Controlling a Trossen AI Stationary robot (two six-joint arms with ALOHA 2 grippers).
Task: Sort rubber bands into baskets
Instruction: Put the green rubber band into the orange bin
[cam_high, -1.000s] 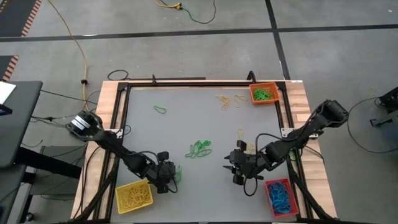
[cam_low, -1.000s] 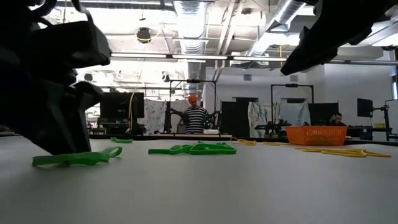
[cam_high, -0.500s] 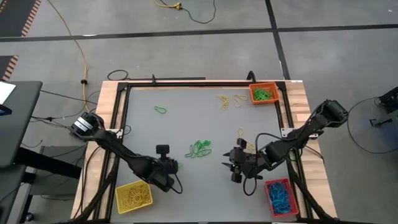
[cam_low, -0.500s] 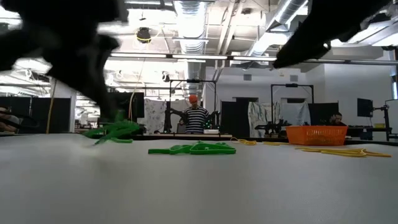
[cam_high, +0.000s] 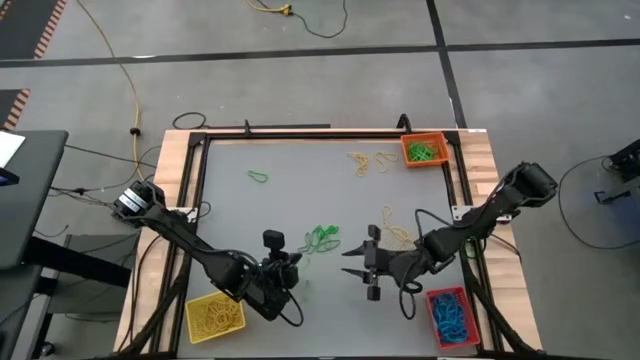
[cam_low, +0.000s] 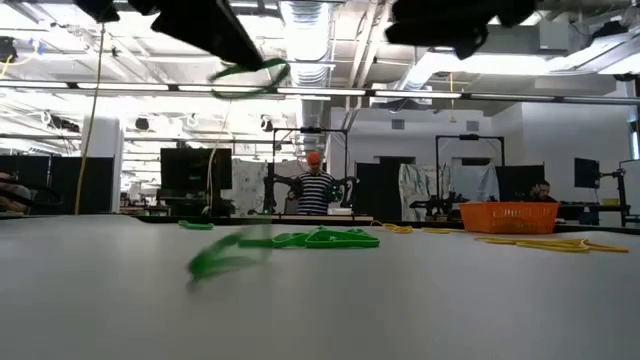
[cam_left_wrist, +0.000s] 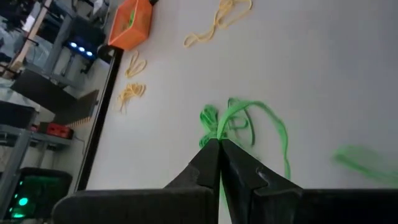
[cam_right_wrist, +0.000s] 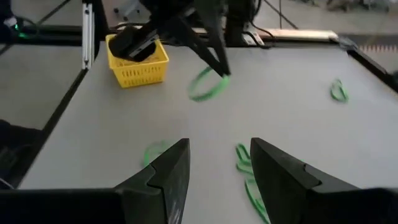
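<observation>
Left gripper (cam_left_wrist: 219, 144) has its jaws pressed together on a green band (cam_left_wrist: 249, 118), lifted clear of the table (cam_high: 300, 200). In the right wrist view the loop (cam_right_wrist: 208, 87) dangles from the fingertips in mid-air, near the yellow basket (cam_right_wrist: 138, 62). Lifted high probably so the right gripper can take it over to the orange basket (cam_high: 424, 150), which already has green bands in it; that's a guess from the colours. A second green strip (cam_low: 225, 258) looks blurred just above the table in the low view, maybe one that slipped from the pinch, can't tell for sure.

Right gripper (cam_right_wrist: 214, 165) hovers with jaws spread and nothing between them, pointed at the green pile (cam_high: 320, 238) mid-table, likely coming to take the green band from the left gripper. Red basket (cam_high: 450, 316) beside it holds blue bands. Yellow bands (cam_high: 368, 160) lie loose near the orange basket, more yellow ones (cam_high: 395, 232) close to the right arm, and one stray green band (cam_high: 258, 176) sits toward the far left.

Versus a second ago: the left gripper was down on the table by the yellow basket with jaws partly apart over a green band; now it's clamped, raised and shifted toward centre. Right gripper was already facing mid-table and has just risen and tilted up a bit; its jaw spread is unchanged.
</observation>
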